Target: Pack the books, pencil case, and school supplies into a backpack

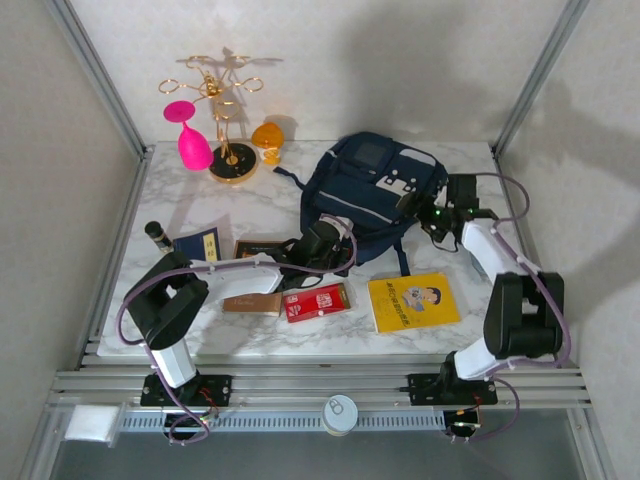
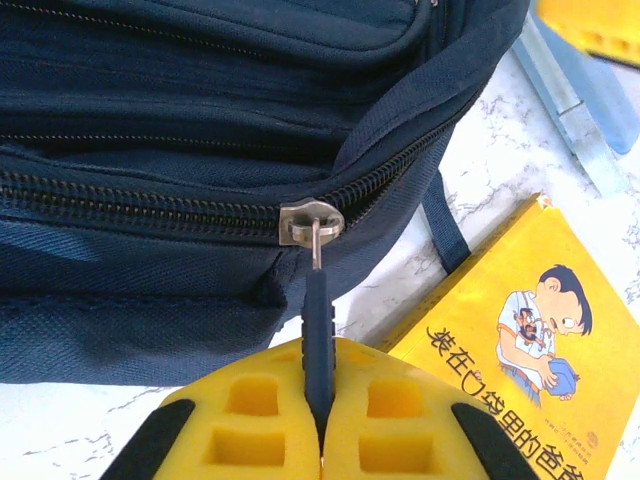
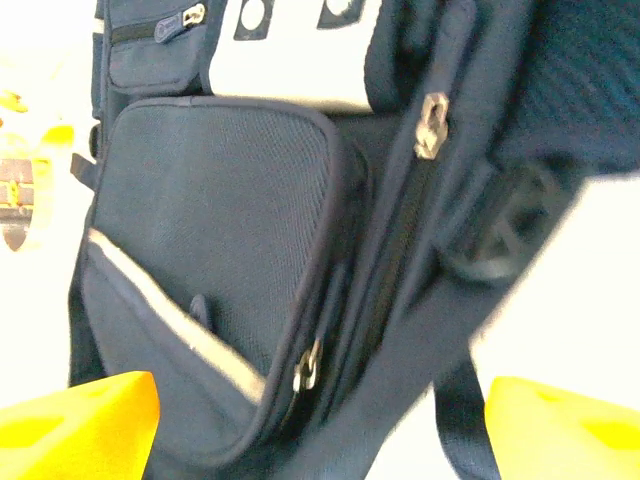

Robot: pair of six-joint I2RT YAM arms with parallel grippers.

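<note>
Your left pincer (image 2: 318,400) is clamped on the zip pull (image 2: 316,320) of the navy backpack (image 1: 375,180), which lies on the counter (image 1: 260,205); your right pincer (image 3: 320,425) stands wide apart by its pockets, holding nothing. The yellow book (image 1: 413,302) and red box (image 1: 316,301) lie outside it

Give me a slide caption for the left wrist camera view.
Close-up: left hand pinches the backpack zipper pull, yellow book alongside.

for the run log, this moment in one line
left claw: shut on zipper pull; right claw: open at backpack; yellow book: on table
</note>
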